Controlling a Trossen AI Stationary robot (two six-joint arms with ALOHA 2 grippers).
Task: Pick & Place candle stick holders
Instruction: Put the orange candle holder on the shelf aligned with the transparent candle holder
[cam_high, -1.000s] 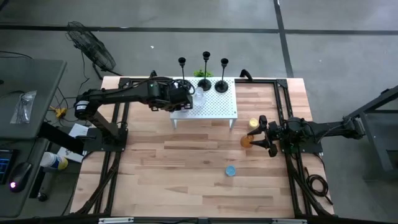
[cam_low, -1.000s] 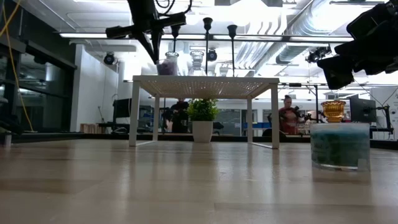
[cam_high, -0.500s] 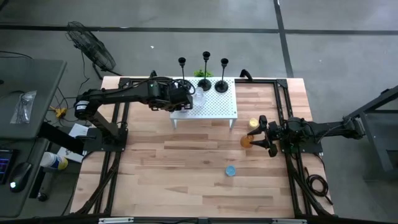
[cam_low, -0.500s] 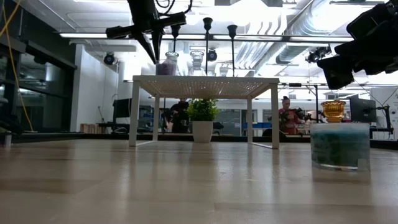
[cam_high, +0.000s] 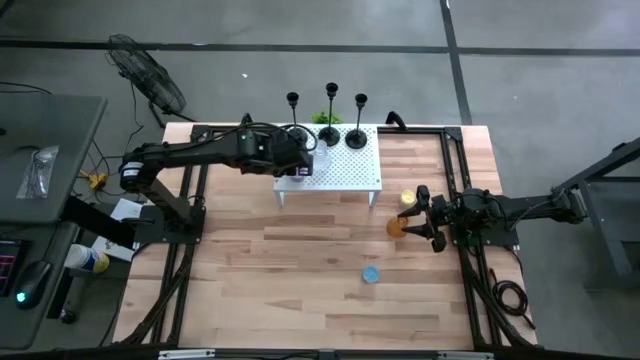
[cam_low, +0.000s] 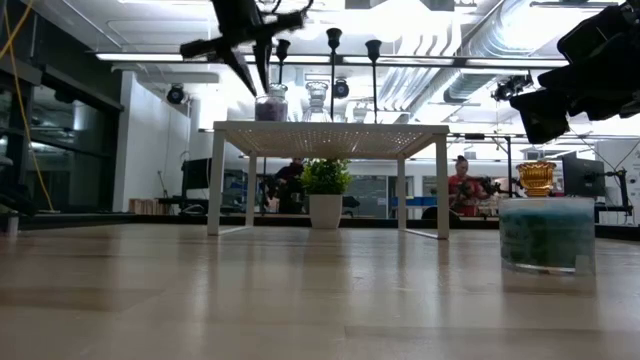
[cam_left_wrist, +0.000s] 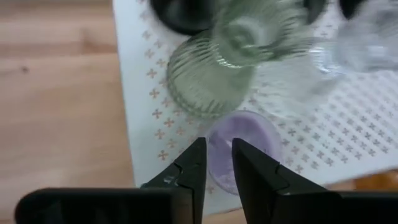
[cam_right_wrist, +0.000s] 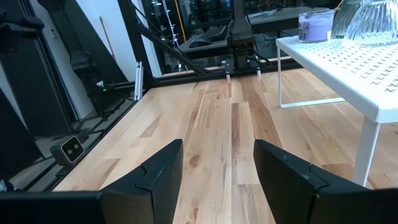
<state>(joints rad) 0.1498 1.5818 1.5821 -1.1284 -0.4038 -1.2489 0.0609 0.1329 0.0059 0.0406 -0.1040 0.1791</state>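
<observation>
Left gripper (cam_left_wrist: 216, 163) hovering over the white shelf (cam_high: 345, 172), fingers slightly parted, purple votive cup (cam_left_wrist: 239, 148) directly beneath, unheld; further right, right gripper (cam_high: 421, 217) spread wide beside the orange cup (cam_high: 397, 227) on the table (cam_high: 290, 270).

left arm (cam_high: 200, 152): matte black, jointed tubular links, bulkier housing near the wrist; a thin dark cable loops over the wrist.
left tool (cam_left_wrist: 216, 163): two black fingers, angular, tapering to narrow tips; flat black crossbar behind them.
right arm (cam_high: 540, 208): same black finish, slim links, blocky wrist section.
right tool (cam_right_wrist: 214, 163): two broad black fingers with faceted, chamfered faces; smooth plastic look.
markings: none legible on either arm.
</observation>
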